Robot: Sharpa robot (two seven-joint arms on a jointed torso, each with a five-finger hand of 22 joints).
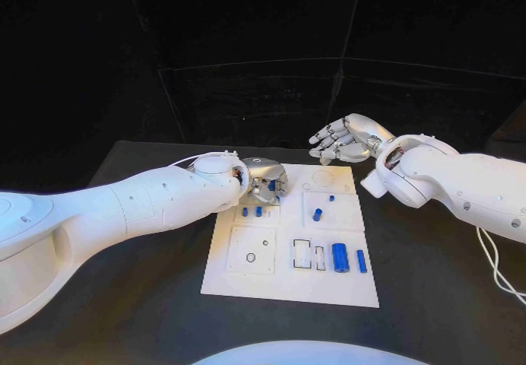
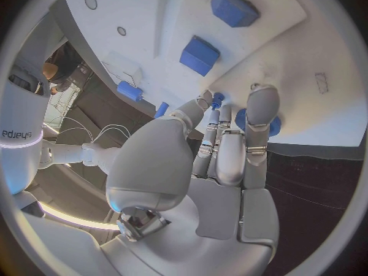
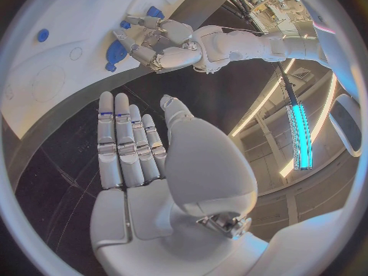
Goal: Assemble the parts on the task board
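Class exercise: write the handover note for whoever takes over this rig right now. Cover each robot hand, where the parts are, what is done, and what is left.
Left robot hand: down at the far left corner of the task board, fingertips on small blue parts; a firm hold cannot be confirmed.
Right robot hand: open, holding nothing, raised beyond the board's far edge.
Parts: two long blue pieces lie flat near the right edge, smaller ones mid-board.
Done: cannot tell.
Left: rectangular slots beside the long pieces still vacant.

Left hand [image 1: 263, 179] over task board [image 1: 287, 287]
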